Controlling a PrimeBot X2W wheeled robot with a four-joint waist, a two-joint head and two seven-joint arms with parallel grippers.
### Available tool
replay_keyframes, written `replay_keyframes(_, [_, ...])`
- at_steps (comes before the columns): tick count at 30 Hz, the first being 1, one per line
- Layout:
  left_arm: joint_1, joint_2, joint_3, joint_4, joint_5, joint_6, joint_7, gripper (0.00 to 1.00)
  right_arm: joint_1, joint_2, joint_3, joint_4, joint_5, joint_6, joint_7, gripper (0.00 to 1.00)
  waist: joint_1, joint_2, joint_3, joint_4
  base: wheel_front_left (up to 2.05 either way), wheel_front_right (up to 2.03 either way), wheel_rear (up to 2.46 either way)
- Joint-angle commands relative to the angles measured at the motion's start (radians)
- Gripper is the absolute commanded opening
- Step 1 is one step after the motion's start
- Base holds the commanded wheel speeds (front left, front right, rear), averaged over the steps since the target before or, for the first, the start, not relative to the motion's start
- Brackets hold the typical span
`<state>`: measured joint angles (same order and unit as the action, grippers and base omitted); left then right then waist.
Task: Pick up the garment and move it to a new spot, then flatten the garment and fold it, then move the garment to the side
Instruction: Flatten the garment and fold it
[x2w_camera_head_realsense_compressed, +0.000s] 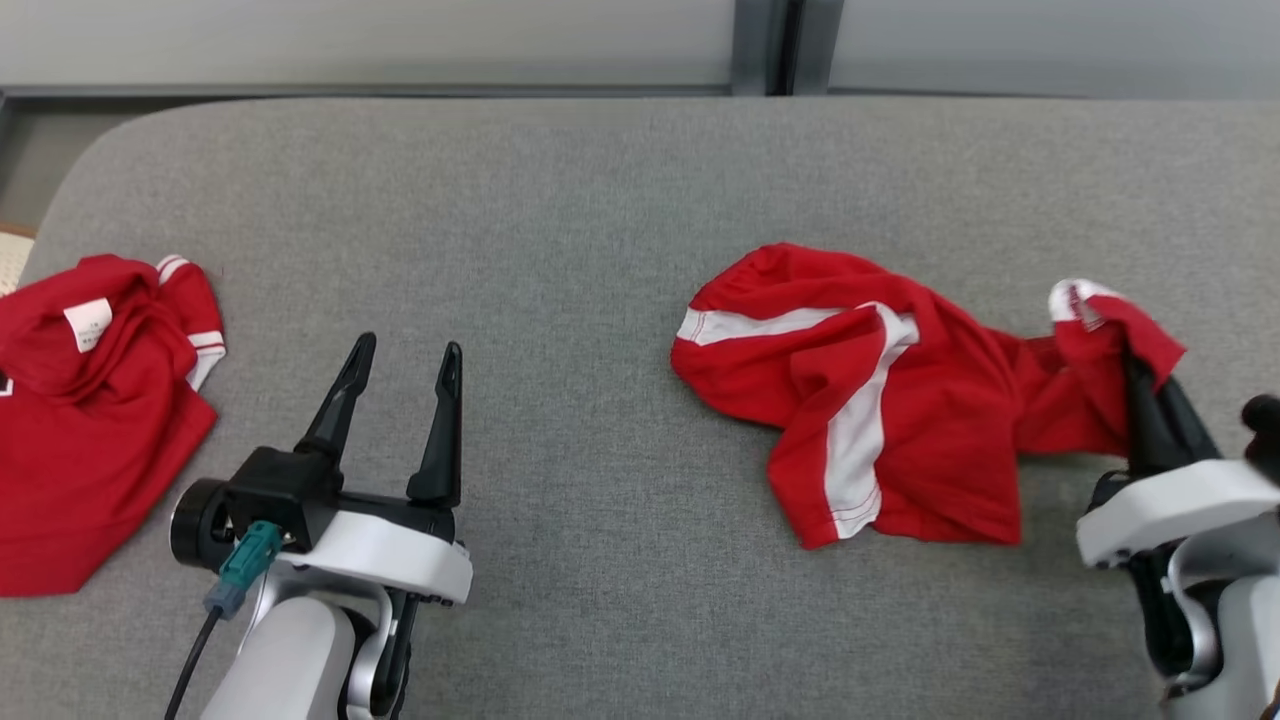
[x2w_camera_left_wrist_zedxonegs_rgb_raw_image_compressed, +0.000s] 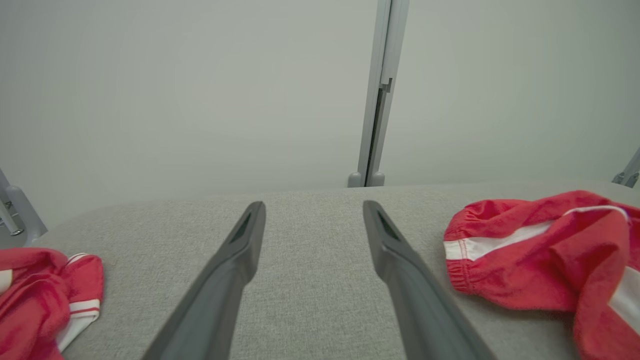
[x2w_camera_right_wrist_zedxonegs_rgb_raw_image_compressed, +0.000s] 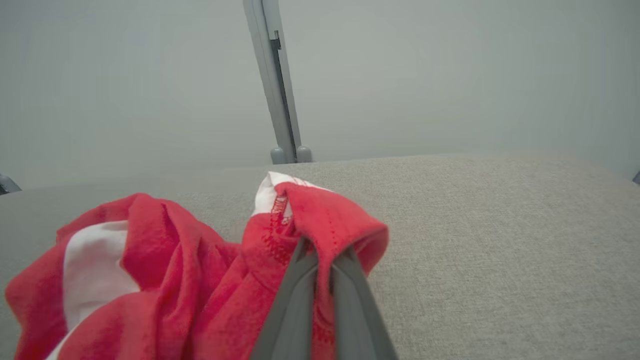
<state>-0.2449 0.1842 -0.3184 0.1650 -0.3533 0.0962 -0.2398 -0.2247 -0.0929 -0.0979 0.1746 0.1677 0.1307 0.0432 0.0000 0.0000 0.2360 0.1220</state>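
White wrist shells (x2w_camera_head_realsense_compressed: 400, 562), long dark pincer fingers (x2w_camera_head_realsense_compressed: 442, 420), teal plug (x2w_camera_head_realsense_compressed: 250, 556), black cable (x2w_camera_head_realsense_compressed: 190, 655).

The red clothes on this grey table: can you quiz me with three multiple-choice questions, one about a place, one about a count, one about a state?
1. Where is the left gripper?
A. Over bare table, between the garments.
B. On a garment.
C. Beyond the table's edge.

2. How many red garments lie on the table?
A. One.
B. Two.
C. Four.

3. What is the right gripper doing?
A. Standing open.
B. Shut on nothing.
C. Shut on the right garment.

Answers:
1 A: grey table shows between its open fingers.
2 B: the right garment and the left garment.
3 C: red fabric is pinched between its fingers.
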Motion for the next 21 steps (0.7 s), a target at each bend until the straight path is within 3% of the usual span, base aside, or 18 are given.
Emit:
replay_keyframes(1, [-0.017, 0.004, 0.002, -0.001, 0.005, -0.008, -0.006, 1.00, -0.018, -0.010, -0.012, 0.016, 0.008, 0.000, -0.004, 0.00, 0.0000, 0.0000, 0.032, 0.010, 0.00, 0.00, 0.00])
replay_keyframes(2, [-0.026, 0.002, 0.001, 0.000, 0.006, -0.007, -0.007, 1.00, -0.033, -0.017, -0.023, 0.041, 0.008, 0.000, 0.001, 0.00, 0.0000, 0.0000, 0.043, 0.014, 0.00, 0.00, 0.00])
replay_keyframes(3, [-0.034, 0.000, 0.001, 0.002, 0.007, -0.009, -0.009, 1.00, -0.049, -0.018, -0.037, 0.064, 0.018, 0.000, -0.003, 0.08, 0.0000, 0.0000, 0.052, 0.018, 0.00, 0.00, 0.00])
replay_keyframes(4, [-0.040, -0.002, 0.001, 0.004, 0.007, -0.011, -0.010, 1.00, -0.065, -0.021, -0.050, 0.088, 0.023, 0.000, -0.013, 0.37, 0.0000, 0.0000, 0.059, 0.020, 0.00, 0.00, 0.00])
replay_keyframes(5, [-0.043, -0.002, 0.003, 0.007, 0.007, -0.012, -0.013, 1.00, -0.075, -0.027, -0.061, 0.114, 0.026, 0.000, -0.016, 0.89, 0.0000, 0.0000, 0.064, 0.022, 0.00, 0.00, 0.00])
replay_keyframes(6, [-0.046, -0.004, 0.004, 0.011, 0.007, -0.012, -0.015, 1.00, -0.088, -0.027, -0.072, 0.139, 0.039, 0.000, -0.027, 1.00, 0.0000, 0.0000, 0.067, 0.023, 0.00, 0.00, 0.00])
replay_keyframes(13, [-0.051, -0.007, 0.010, 0.024, 0.010, -0.010, -0.021, 1.00, -0.123, -0.047, -0.096, 0.167, 0.071, 0.000, -0.128, 1.00, 0.0000, 0.0000, 0.061, 0.020, 0.00, 0.00, 0.00])
replay_keyframes(21, [-0.018, 0.007, 0.020, 0.026, 0.009, -0.002, -0.024, 1.00, -0.045, -0.061, 0.009, -0.046, 0.021, 0.000, -0.152, 1.00, 0.0000, 0.0000, -0.002, 0.000, 0.00, 0.00, 0.00])
